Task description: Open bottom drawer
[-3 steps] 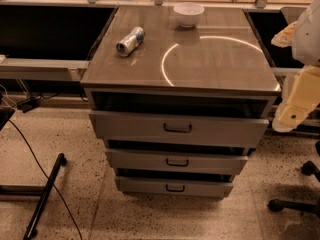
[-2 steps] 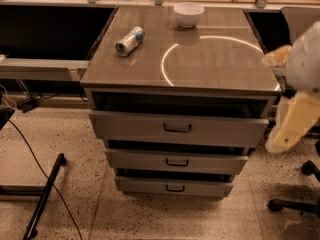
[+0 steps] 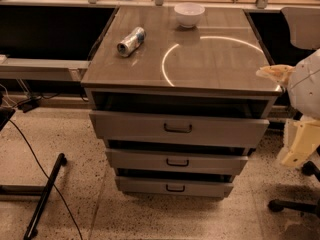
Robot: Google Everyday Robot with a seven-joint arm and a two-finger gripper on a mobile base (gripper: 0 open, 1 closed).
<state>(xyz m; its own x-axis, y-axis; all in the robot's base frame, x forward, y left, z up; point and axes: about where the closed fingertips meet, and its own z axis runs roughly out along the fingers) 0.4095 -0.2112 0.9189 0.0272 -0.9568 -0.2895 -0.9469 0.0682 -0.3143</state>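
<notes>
The bottom drawer (image 3: pixel 175 186) is the narrowest of three grey drawer fronts, low on the cabinet near the floor, with a small dark bar handle (image 3: pixel 175 188). It stands out only slightly, with a dark gap above it. The middle drawer (image 3: pixel 177 161) and the wide top drawer (image 3: pixel 177 128) sit above it. My gripper (image 3: pixel 296 146) shows as a cream part of the arm at the right edge, beside the cabinet's right side at drawer height. It is well right of the bottom drawer and touches nothing.
On the grey cabinet top (image 3: pixel 215 59) lie a silver can (image 3: pixel 131 41) on its side and a white bowl (image 3: pixel 189 14) at the back. A chair base (image 3: pixel 295 204) stands at the right on the floor. A black stand leg (image 3: pixel 45 194) and cable lie at the left.
My arm has moved down along the cabinet's right side and a little toward the right edge of view. The drawers, can and bowl have not moved.
</notes>
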